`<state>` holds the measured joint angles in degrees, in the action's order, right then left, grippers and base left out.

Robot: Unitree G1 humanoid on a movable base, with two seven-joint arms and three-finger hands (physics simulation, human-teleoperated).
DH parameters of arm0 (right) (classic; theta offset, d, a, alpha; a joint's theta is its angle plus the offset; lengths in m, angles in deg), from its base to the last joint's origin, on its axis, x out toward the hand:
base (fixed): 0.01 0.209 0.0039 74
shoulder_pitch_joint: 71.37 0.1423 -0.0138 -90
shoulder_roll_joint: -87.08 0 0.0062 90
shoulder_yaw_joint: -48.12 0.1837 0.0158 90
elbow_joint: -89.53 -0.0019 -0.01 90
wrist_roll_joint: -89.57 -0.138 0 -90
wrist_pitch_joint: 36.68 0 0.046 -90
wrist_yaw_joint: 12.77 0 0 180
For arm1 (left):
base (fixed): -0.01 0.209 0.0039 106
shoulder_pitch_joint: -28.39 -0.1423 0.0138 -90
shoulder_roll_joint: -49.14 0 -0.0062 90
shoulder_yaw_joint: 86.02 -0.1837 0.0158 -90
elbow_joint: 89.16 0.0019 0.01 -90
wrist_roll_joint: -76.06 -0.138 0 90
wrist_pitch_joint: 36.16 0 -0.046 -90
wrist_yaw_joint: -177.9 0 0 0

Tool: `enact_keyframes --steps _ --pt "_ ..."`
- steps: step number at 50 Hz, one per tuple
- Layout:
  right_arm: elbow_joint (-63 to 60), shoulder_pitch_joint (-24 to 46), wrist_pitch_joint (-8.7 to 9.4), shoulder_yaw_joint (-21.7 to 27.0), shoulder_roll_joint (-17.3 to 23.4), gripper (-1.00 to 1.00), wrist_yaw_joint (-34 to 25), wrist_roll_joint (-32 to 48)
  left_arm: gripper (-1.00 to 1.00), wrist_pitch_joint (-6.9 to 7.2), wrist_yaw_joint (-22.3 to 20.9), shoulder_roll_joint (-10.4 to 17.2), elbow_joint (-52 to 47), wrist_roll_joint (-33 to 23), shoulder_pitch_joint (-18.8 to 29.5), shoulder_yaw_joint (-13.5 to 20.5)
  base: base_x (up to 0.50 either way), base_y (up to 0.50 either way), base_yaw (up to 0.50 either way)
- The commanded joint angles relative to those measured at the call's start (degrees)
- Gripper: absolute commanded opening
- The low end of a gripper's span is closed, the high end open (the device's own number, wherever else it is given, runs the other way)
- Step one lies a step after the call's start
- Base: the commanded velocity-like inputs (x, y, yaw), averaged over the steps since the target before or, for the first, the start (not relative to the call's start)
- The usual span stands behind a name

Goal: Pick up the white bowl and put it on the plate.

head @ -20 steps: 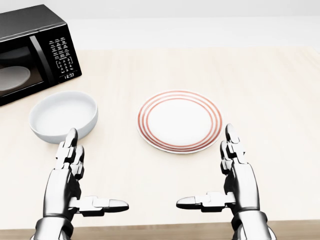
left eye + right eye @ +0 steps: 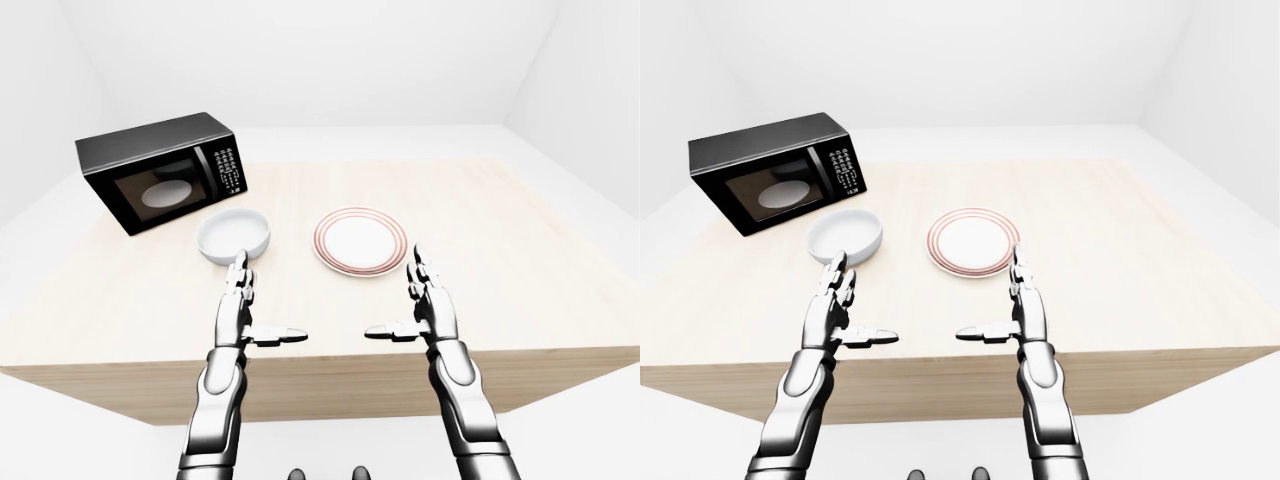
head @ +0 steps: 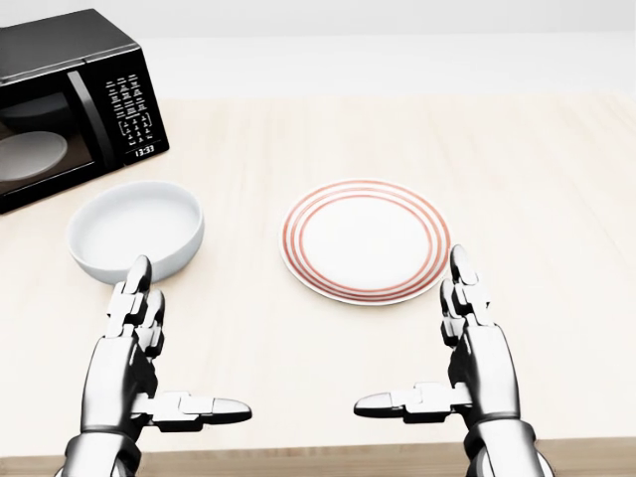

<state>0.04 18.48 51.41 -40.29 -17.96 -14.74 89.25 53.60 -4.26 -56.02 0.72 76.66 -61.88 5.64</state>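
The white bowl (image 3: pixel 136 230) stands upright on the wooden table (image 3: pixel 397 129), left of centre in the head view. The white plate (image 3: pixel 366 239) with red rings lies to its right, empty. My left hand (image 3: pixel 164 343) is open, fingers straight and thumb out to the right, just below the bowl and apart from it. My right hand (image 3: pixel 432 343) is open in the mirrored pose, below the plate's right edge, holding nothing.
A black microwave (image 3: pixel 62 104) stands at the table's top left, close to the bowl. The table's near edge (image 2: pixel 330 375) runs under my wrists. White walls and floor surround the table.
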Motion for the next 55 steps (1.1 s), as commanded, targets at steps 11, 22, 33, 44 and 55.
enact_keyframes --steps 11,22,33,44,55 --pt "0.66 -0.17 -0.97 -0.38 -0.15 1.00 -0.31 0.97 1.00 -0.25 -0.38 0.13 0.34 -0.01 -0.05 0.15 0.04 0.31 0.00" --pt "0.47 -0.43 -0.88 -0.62 -0.18 1.00 -0.51 1.12 1.00 0.00 -0.31 0.07 -0.13 -0.10 -0.29 0.02 0.04 0.31 0.00" --pt "0.84 -0.41 -1.15 -0.69 -0.20 1.00 -0.63 1.22 1.00 -0.10 -0.29 0.08 0.24 -0.08 -0.10 0.08 0.04 0.31 0.00" --pt "1.57 -0.29 -1.61 -0.74 -0.20 1.00 -0.63 1.44 1.00 0.09 -0.33 0.13 0.06 -0.02 -0.13 0.15 0.04 0.31 0.00" --pt "1.93 -0.13 -1.55 -0.80 -0.27 1.00 -0.56 1.44 1.00 -0.19 -0.29 0.13 0.50 -0.09 0.00 0.11 0.04 0.31 0.00"
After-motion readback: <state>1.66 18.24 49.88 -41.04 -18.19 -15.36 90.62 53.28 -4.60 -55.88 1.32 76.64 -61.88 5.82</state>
